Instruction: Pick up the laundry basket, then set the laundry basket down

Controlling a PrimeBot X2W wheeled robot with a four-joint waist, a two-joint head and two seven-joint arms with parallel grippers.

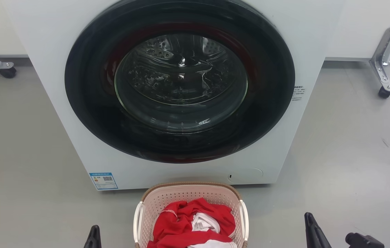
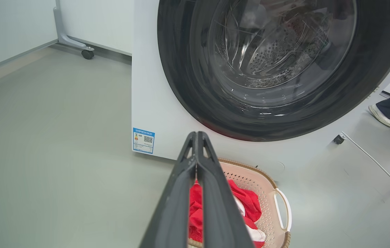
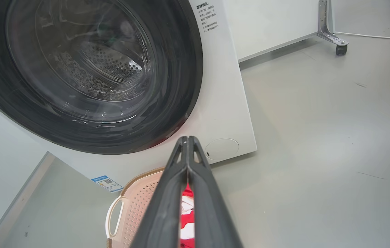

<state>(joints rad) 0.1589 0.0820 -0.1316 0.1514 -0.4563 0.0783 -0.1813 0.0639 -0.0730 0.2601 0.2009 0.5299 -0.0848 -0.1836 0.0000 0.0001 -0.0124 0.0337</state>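
The basket [image 1: 157, 203] stands on the grey floor [image 1: 19, 155], just in front of the washer [image 1: 181, 172] and centred under its round dark door [image 1: 181, 79], which is shut. The far brown rim almost meets the washer's base; whether they touch cannot be told. A white handle sits on each side, one at the left [image 1: 136, 222] and one at the right [image 1: 245, 220]. Red and white clothes [image 1: 184, 224] fill it.

In the head view the left gripper [image 1: 94, 236] shows at the bottom edge, to the left of the basket and apart from it. The right gripper [image 1: 310, 224] is further off on the other side, also clear of it. Nothing is held.

In the left wrist view the left gripper [image 2: 197, 135] has its jaws pressed together with nothing between them. It points toward the washer's lower front, near a blue label [image 2: 143, 140]. The basket [image 2: 263, 193] lies below and right of the fingers, with one white handle [image 2: 282, 210] facing the camera. A person's shoes [image 2: 381, 115] show at the right edge, past the washer's corner.

In the right wrist view the right gripper [image 3: 188, 138] also has its jaws closed and empty. Its tips lie before the washer's bottom corner, beside a round flap [image 3: 221, 148]. The basket [image 3: 139, 203] sits below and left of the fingers, and a caster [image 3: 340, 50] stands on the floor far off.
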